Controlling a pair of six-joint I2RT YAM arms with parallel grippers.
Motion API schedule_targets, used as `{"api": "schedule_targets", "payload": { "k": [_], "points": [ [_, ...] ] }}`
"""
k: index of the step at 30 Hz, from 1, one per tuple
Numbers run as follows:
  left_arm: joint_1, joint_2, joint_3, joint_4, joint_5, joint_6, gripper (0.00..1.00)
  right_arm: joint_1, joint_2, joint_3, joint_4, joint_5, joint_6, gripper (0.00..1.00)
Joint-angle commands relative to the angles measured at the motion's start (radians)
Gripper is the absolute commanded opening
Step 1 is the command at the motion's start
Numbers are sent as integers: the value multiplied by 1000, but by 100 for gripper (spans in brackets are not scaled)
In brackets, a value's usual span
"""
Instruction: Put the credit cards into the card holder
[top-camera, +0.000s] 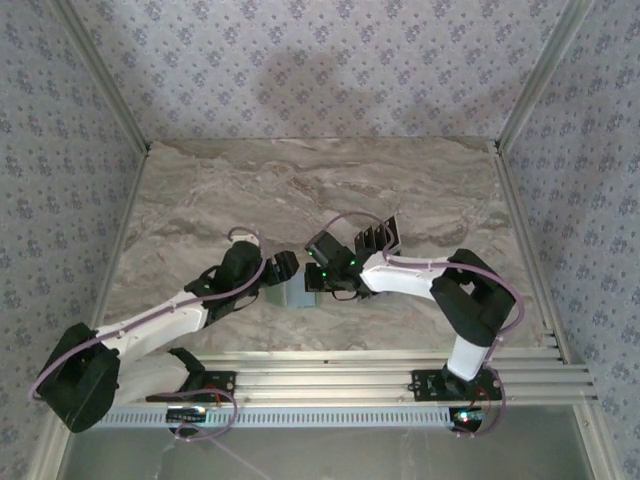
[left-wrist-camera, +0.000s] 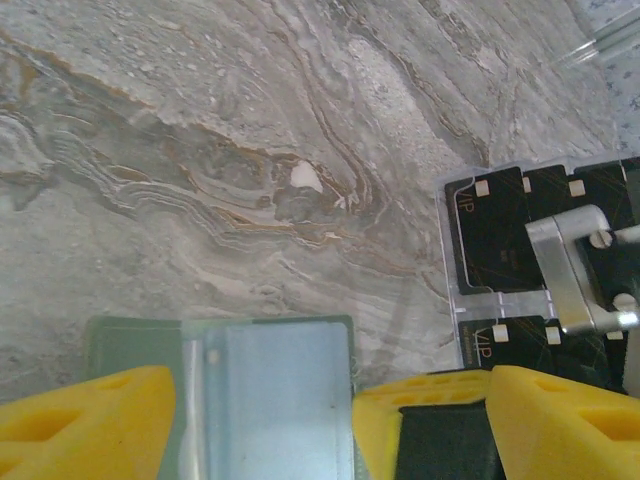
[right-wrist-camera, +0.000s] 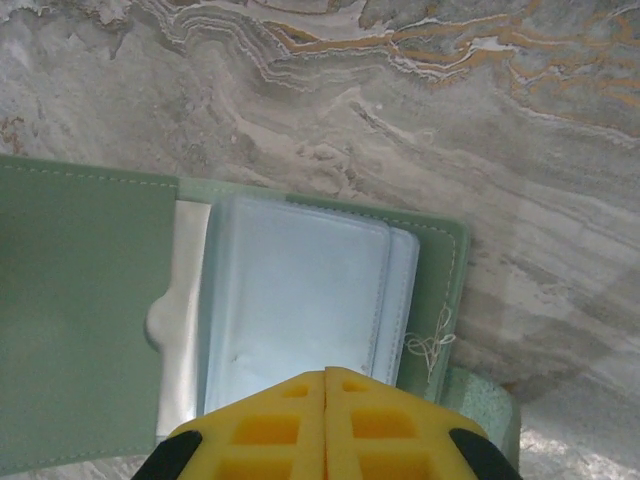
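While the right jaws sit closed over the clear sleeves (right-wrist-camera: 290, 300) of the card holder (right-wrist-camera: 90, 330), open flat on the tabletop (top-camera: 420, 180), and the left jaws stand open astride it, any sideways drag could slide it away from the credit cards (left-wrist-camera: 495, 225) nearby.

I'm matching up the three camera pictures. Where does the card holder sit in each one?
Top external: the holder is a small pale patch just below the picture's centre.
Left wrist: the holder lies open at the bottom edge, left of centre.
Right wrist: the holder lies open across the left and middle, green cover on the left.
Shared landmark: the veined marble table beneath it.
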Motion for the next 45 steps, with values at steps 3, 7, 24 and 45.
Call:
{"api": "schedule_targets", "payload": {
  "k": [3,7,24,45],
  "points": [
    [-6,42,-24,75,27,-2,82,-16,33,-16,32,-14,11,8],
    [-6,62,-56,52,7,-1,82,-24,43,-33,44,-14,15,8],
    [-6,131,-138,57,-79,29,82,-47,42,-37,37,-19,2,12],
    [69,33,-6,-128,-80,170,81,-56,41,17,-14,-28,-39,32]
  ]
}}
